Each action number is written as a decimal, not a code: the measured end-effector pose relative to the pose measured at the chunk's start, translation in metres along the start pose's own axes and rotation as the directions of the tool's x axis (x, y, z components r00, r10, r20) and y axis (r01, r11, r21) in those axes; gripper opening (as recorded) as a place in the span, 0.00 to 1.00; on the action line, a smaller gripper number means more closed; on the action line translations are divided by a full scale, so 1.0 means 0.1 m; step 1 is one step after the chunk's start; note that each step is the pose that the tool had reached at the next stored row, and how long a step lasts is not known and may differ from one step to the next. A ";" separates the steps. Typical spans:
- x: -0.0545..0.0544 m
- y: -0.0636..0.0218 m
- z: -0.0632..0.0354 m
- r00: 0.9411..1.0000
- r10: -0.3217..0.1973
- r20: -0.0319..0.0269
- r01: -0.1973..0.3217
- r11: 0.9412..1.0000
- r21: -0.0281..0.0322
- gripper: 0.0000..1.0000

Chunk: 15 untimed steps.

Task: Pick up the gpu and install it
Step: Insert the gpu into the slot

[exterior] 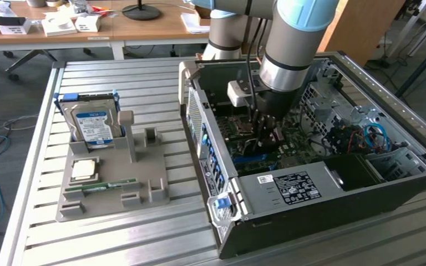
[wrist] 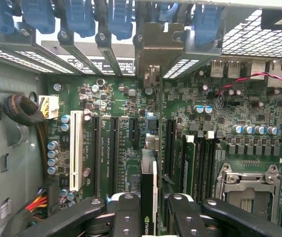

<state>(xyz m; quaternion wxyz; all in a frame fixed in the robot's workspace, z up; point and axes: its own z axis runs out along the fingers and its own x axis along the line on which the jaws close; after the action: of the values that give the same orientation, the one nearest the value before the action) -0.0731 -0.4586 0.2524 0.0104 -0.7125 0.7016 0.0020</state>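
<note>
Looking straight down from the wrist view, the thing we care about is how the gpu (wrist: pixel 147 190) sits relative to the claw (wrist: pixel 149 215). It's dead centre between the two black fingers (wrist: pixel 126 215), seen edge-on, so the claw is pinched narrow on the card's upper edge and holding it.

The card's long axis runs parallel to the expansion slots on the motherboard (wrist: pixel 131 106), same direction as the white PCI slot (wrist: pixel 75 153). Its far end points at the rear wall of the case, where what looks like its grey metal end bracket (wrist: pixel 156 49) sits up among the slot covers and blue latches (wrist: pixel 76 15). The card falls between the black slots next to that white one and the black slot nearer the CPU socket (wrist: pixel 249 192).

In the exterior view the arm reaches down into the open computer case (exterior: pixel 331 221) lying on the bench (exterior: pixel 124 72). That's well apart from the parts tray (exterior: pixel 146 166) with the hard drive (exterior: pixel 95 124) and memory stick (exterior: pixel 109 184).

Our guess is it's lined up with a slot, but whether the edge connector is in or just above it, we can't tell.
</note>
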 end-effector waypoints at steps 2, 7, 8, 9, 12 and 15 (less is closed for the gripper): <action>0.00 0.001 0.000 1.000 0.002 -0.001 -0.002 1.000 0.000 0.26; 0.01 0.000 0.000 1.000 0.012 -0.003 -0.012 1.000 0.000 0.26; 0.01 0.000 0.001 1.000 0.015 -0.003 -0.015 1.000 0.000 0.26; 0.01 0.001 0.001 1.000 0.016 -0.003 -0.016 1.000 0.000 0.26; 0.01 0.000 0.004 1.000 0.016 -0.003 -0.016 1.000 0.000 0.26; 0.01 0.000 0.004 1.000 0.016 -0.003 -0.016 1.000 0.001 0.26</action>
<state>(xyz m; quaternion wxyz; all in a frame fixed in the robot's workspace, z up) -0.0730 -0.4595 0.2520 0.0094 -0.7068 0.7074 0.0007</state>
